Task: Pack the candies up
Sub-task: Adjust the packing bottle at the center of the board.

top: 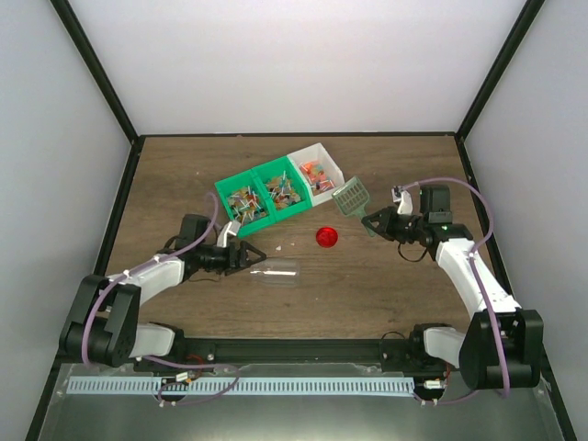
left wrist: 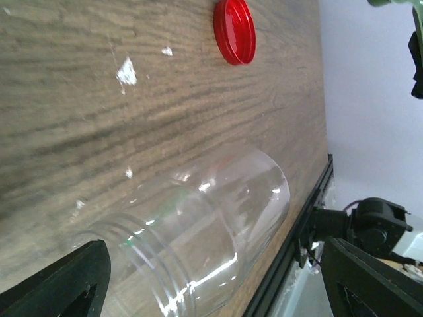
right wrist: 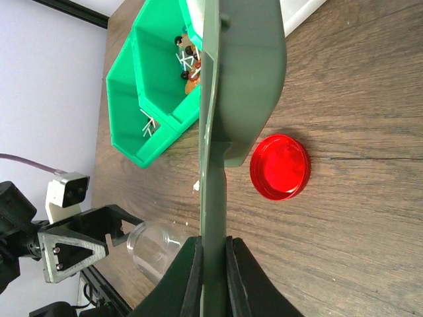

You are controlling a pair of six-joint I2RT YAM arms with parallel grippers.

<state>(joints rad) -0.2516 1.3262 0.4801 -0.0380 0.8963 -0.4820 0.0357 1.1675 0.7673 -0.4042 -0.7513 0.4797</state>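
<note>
The candies lie in two green bins (top: pixel 246 202) (top: pixel 285 190) and a white bin (top: pixel 317 173) at the back middle; some show in the right wrist view (right wrist: pixel 188 63). A clear jar (top: pixel 280 271) lies on its side, empty, its mouth towards my left gripper (top: pixel 253 254). That gripper is open, with its jaws above the jar's neck (left wrist: pixel 165 251). My right gripper (top: pixel 374 221) is shut on the handle of a green slotted scoop (right wrist: pixel 241 79), held above the table beside the white bin. A round red lid (top: pixel 326 237) lies between the arms.
Small white scraps (top: pixel 280 245) lie on the wood near the jar. The red lid also shows in the left wrist view (left wrist: pixel 234 30) and the right wrist view (right wrist: pixel 280 166). Black frame posts and white walls bound the table.
</note>
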